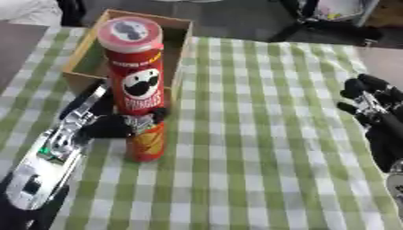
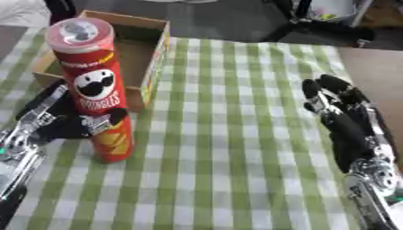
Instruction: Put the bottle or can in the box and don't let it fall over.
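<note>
While the green-checked tablecloth (image 1: 260,134) fills the scene, the cardboard box (image 1: 78,67) sits at its far left corner, open side up, and that is where everything has to go. Just near of it stands the tall red can (image 1: 138,85), long axis upright with a slight lean, its base on the cloth and its upper half overlapping the box's near wall in view, so the box lies directly behind and a touch left of it. Coming in from the near left, the left hand (image 1: 118,125) is curled round the can's lower part, thumb across the front. Over on the right, well apart from can and box, the right hand (image 2: 334,101) hangs idle with fingers relaxed, holding nothing.
</note>
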